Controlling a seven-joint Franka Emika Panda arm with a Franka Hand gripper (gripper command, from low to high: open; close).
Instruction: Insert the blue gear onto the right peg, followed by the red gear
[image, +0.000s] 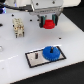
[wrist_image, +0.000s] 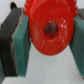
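Red gear (wrist_image: 50, 29) clamped in tool (image: 48, 23), hanging above table (image: 70, 37).

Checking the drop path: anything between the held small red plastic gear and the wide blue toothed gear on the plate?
Nothing: in the exterior view only bare white table separates the small red plastic gear in the gripper from the wide blue toothed gear.
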